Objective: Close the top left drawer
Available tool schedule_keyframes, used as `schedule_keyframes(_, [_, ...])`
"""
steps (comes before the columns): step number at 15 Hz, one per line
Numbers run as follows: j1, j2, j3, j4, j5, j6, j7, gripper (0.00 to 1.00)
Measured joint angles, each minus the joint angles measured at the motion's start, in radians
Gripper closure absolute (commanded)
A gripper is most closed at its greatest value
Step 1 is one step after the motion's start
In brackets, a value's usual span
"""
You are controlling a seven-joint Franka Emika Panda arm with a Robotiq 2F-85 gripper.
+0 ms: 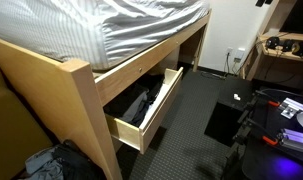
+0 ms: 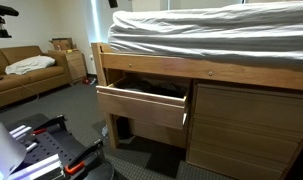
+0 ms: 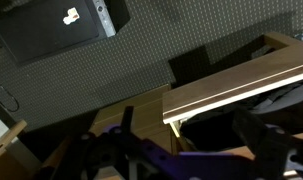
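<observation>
Under bed rail (image 2: 241, 72), top left drawer (image 2: 141, 104) stands open: pale blond wood, flat handle-less front, thin sides; jaws spread.

Exterior view by the bed's corner post (image 1: 86, 110): high and close, looking down along the bed side. The top left drawer (image 1: 156, 110) sits mid-frame and is seen from its end, with dark carpet (image 1: 196, 100) beyond.

Exterior view out on the floor: low, set further back, facing the bed side nearly square. Drawer (image 2: 141, 105) left of centre, sofa (image 2: 21, 80) at far left.

Wrist view: close, aimed down at the carpet (image 3: 121, 70). Drawer (image 3: 236, 88) at right, jaws blurred along the bottom edge.

All three views share the drawer.
</observation>
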Motion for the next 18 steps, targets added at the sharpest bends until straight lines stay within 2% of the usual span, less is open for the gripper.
schedule_keyframes(4, [-0.057,-0.003,0.012,-0.168,-0.014,0.101,0.122,0.00])
schedule_keyframes(9, [-0.173,-0.039,-0.039,-0.151,-0.048,0.016,0.066,0.00])
schedule_keyframes(16, [-0.170,-0.058,-0.042,-0.153,-0.048,0.015,0.059,0.00])
schedule_keyframes(18, [-0.169,-0.014,-0.038,-0.156,-0.048,0.017,0.074,0.00])
